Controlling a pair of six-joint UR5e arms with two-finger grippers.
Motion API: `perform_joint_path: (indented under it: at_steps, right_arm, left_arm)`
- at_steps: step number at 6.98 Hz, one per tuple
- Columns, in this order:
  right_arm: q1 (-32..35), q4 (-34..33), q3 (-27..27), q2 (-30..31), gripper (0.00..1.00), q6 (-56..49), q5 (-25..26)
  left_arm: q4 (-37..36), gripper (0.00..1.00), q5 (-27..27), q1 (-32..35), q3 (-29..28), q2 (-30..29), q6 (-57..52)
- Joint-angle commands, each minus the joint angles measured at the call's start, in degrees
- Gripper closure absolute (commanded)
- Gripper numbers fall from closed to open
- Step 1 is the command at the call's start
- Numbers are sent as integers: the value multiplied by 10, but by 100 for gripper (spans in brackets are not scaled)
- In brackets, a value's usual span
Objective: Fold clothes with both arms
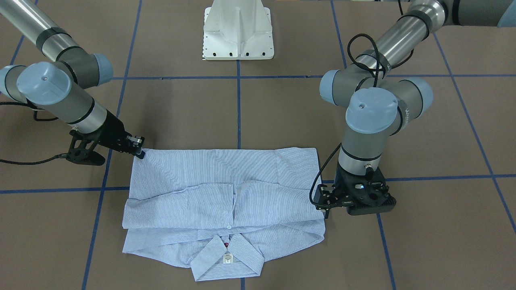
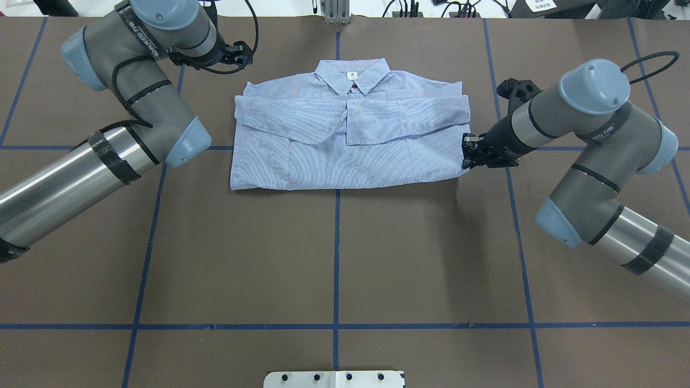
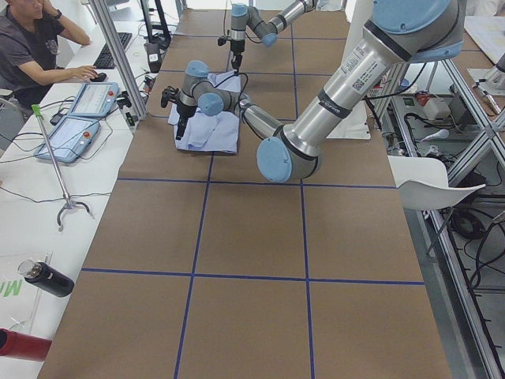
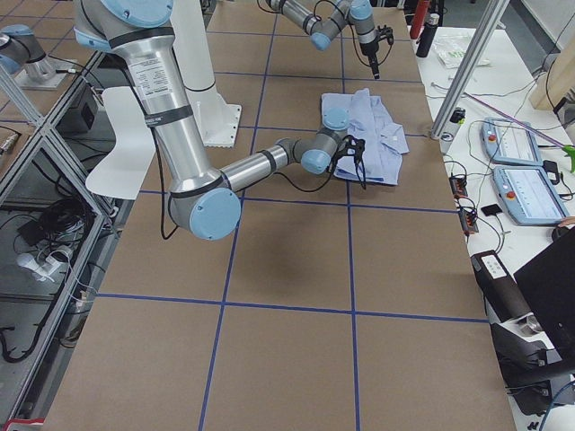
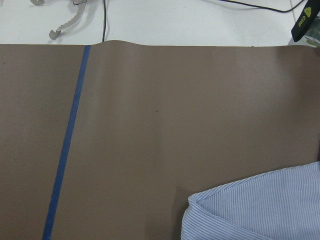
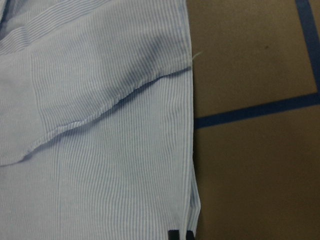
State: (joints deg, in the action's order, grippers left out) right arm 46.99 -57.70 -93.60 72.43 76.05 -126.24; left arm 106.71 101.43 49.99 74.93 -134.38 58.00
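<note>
Overhead exterior | right hand pinching shirt corner | left hand: open

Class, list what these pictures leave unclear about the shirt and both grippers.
Left gripper: nothing unclear; it is open.
Right gripper: hold on the shirt unclear; right wrist view's bottom edge cuts it off.
Neck label: print too small, front-facing view.
</note>
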Motion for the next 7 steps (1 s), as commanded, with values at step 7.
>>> perform_joint_path:
  at_steps: [7]
  right_arm:
    - [-187,5,-251,226,100,86,-152]
  left_arm:
    - [-9,0,0,1,36,19,10]
